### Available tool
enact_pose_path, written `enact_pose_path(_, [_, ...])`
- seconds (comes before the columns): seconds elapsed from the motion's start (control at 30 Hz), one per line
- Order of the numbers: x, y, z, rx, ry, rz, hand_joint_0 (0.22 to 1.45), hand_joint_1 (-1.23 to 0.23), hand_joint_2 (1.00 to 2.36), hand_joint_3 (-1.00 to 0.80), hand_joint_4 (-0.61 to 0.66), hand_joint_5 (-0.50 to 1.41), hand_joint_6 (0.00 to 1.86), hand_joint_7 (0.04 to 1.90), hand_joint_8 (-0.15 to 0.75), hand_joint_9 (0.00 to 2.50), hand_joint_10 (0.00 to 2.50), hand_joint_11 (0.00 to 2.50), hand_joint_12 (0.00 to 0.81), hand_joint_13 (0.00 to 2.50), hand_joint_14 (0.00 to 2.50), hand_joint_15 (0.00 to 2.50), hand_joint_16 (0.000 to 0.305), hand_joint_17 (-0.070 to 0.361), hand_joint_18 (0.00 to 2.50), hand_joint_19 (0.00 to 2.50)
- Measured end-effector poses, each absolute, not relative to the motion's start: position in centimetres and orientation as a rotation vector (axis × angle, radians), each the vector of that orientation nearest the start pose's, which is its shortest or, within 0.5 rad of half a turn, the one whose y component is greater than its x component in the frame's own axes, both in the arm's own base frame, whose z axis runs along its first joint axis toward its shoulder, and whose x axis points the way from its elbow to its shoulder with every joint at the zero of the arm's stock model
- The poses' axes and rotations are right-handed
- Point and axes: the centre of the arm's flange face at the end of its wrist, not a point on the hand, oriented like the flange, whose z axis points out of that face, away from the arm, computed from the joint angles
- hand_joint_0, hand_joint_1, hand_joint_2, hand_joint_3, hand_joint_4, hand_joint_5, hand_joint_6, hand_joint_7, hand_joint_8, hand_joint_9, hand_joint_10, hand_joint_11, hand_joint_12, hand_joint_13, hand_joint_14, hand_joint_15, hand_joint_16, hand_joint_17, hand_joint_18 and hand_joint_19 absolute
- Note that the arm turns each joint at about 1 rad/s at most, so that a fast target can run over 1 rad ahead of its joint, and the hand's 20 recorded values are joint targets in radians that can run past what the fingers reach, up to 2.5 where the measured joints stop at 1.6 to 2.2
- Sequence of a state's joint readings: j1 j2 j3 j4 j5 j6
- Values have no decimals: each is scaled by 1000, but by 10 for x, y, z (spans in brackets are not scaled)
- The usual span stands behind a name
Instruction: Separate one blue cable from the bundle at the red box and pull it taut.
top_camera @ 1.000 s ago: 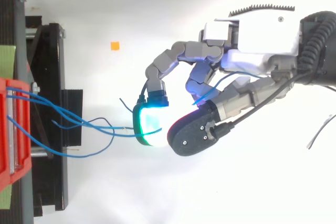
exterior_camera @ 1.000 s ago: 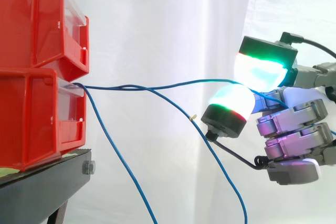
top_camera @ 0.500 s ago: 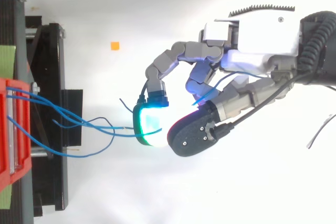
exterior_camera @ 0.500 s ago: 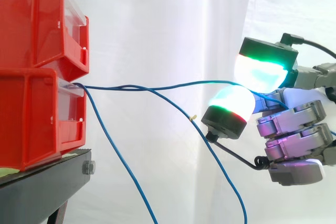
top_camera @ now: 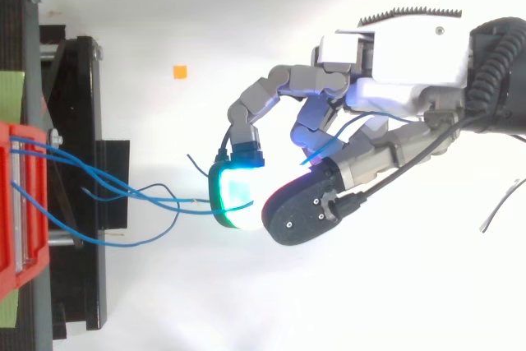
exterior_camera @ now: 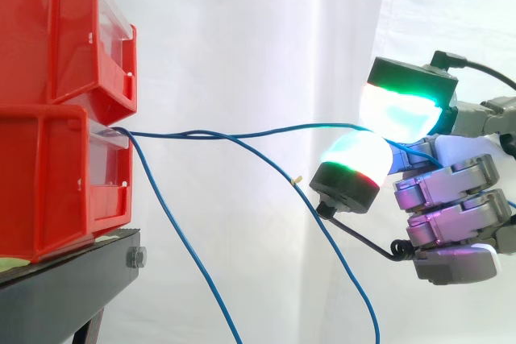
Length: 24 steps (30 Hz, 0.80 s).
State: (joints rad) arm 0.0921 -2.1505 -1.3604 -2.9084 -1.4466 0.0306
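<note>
I have the hand (exterior_camera: 451, 195) pinched on one blue cable (exterior_camera: 282, 127), held well out from the red box (exterior_camera: 48, 175) so the other cables (exterior_camera: 176, 231) droop clear.

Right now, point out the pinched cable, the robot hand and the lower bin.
cable (exterior_camera: 274, 127), side view, mid-span
robot hand (top_camera: 390, 71), top view, white body
lower bin (exterior_camera: 48, 187), side view, side wall
</note>
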Motion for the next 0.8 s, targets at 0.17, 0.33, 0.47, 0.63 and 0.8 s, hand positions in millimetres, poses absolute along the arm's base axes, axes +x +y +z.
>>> enact_pose_path(0.17, [693, -82, 264, 1336, 1274, 1129, 633, -747, 1019, -197, 6, -108, 887, 1077, 205, 1154, 1610, 1366, 284, 967, 2030, 1401, 28, 64, 1067, 1279])
enact_pose_path(0.33, [693, -82, 264, 1336, 1274, 1129, 634, -746, 1018, -200, 11, -109, 887, 1073, 205, 1154, 1589, 1375, 287, 969, 2027, 1400, 29, 65, 1068, 1274])
enact_pose_path(0.47, [693, -82, 264, 1336, 1274, 1129, 633, -746, 1018, -200, 10, -109, 887, 1074, 203, 1156, 1586, 1353, 287, 971, 2016, 1409, 29, 65, 1065, 1275])
enact_pose_path(0.63, [693, -82, 264, 1335, 1274, 1129, 633, -746, 1018, -202, 10, -109, 886, 1077, 209, 1159, 1571, 1366, 286, 972, 2000, 1414, 29, 65, 1064, 1272])
enact_pose_path(0.8, [693, -82, 264, 1336, 1274, 1129, 633, -745, 1018, -203, 11, -109, 886, 1076, 209, 1159, 1552, 1390, 285, 974, 1990, 1419, 29, 65, 1060, 1277])
